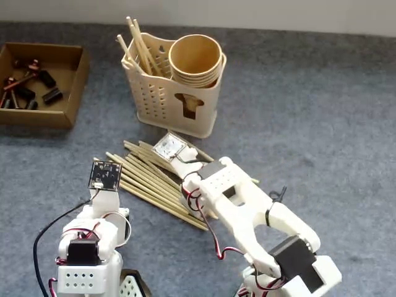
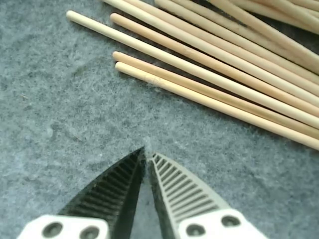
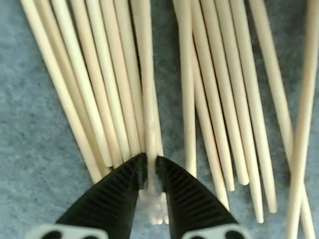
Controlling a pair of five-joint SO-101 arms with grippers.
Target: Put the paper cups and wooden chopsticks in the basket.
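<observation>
Pinching a pale wooden chopstick [image 3: 147, 114] near its end, the right gripper [image 3: 151, 162] is pictured with its black jaws drawn narrow around the stick. The stick's long axis runs straight ahead from the fingertips, in line with them. Whether a second stick is caught alongside cannot be told.

The held stick lies within the loose pile of wooden chopsticks [image 1: 154, 179] fanned across the grey felt table [image 1: 322, 124]. Beyond the pile, on the side away from both arms, the cream perforated plastic basket [image 1: 161, 102] stands upright. A nested stack of brown paper cups [image 1: 195, 59] and a few upright chopsticks [image 1: 141, 46] are already lodged in it.

The left gripper [image 2: 148, 152] is seen with its ribbed jaws closed tip to tip on nothing, over bare felt just beside the pile's ends. The right arm is judged better placed, and a brief hold low in the pile before the jaws reopen is what the grasp appears set for.
</observation>
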